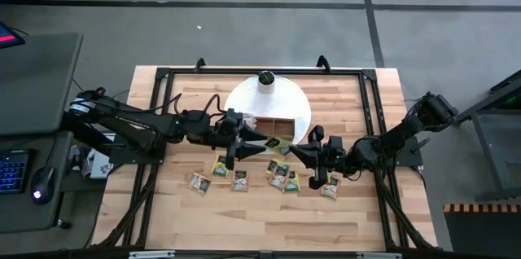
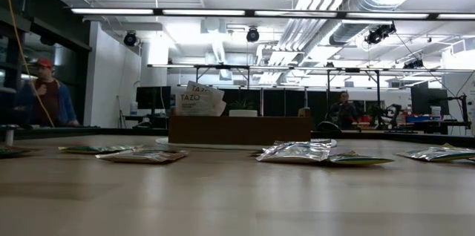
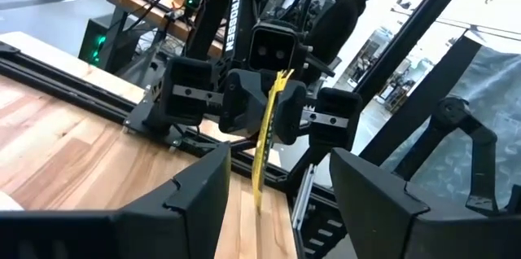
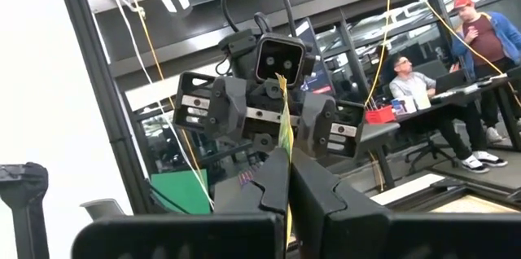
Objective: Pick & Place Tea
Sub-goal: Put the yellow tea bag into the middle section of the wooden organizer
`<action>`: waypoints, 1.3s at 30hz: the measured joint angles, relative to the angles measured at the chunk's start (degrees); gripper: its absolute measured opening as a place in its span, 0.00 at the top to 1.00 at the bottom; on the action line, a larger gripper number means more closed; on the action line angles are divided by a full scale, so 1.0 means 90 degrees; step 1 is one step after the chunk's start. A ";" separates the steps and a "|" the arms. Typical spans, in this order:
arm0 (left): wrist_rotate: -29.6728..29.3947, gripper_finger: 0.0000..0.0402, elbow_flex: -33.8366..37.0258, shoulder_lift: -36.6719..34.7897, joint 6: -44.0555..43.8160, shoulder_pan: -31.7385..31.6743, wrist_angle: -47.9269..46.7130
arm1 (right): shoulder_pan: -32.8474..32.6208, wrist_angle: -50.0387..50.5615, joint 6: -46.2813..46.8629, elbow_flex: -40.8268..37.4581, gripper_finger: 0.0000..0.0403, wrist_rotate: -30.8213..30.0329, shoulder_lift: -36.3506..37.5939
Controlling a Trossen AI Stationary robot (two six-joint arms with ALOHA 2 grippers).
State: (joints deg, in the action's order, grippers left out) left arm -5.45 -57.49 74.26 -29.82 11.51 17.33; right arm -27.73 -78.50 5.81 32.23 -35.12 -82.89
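Bare wooden desk point(image 2: 223, 199) fills the low view's foreground; flat tea sachets point(image 2: 304, 152) lie scattered farther back, before a brown tray point(image 2: 239, 129). Overhead, both arms meet mid-desk above the sachets, with open planks toward the near edge. Right claw point(image 1: 299, 154) is closed, pinching one yellow-green sachet point(image 4: 284, 133) edge-on. Left claw point(image 1: 259, 147) faces it, fingers spread. People sit beyond.

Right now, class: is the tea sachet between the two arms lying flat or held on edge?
On edge. The right claw is shut on the yellow-green sachet; the left wrist view shows it as a thin upright strip.
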 joint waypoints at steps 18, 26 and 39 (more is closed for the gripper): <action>0.0051 0.48 -0.0139 0.0498 0.0002 -0.0027 0.0157 | 0.0000 0.0039 0.0045 0.0000 1.00 0.0059 0.0000; 0.0107 0.48 -0.0335 0.0520 0.0147 -0.0167 -0.0129 | 0.0000 0.0111 0.0092 0.0000 1.00 0.0057 0.0000; 0.0046 0.72 -0.0333 0.0457 0.0183 -0.0160 -0.0283 | 0.0000 0.0282 0.0191 0.0000 1.00 0.0059 0.0000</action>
State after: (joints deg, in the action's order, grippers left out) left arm -5.04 -60.49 78.37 -28.17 10.07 14.79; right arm -27.73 -75.97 7.53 32.23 -34.59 -82.89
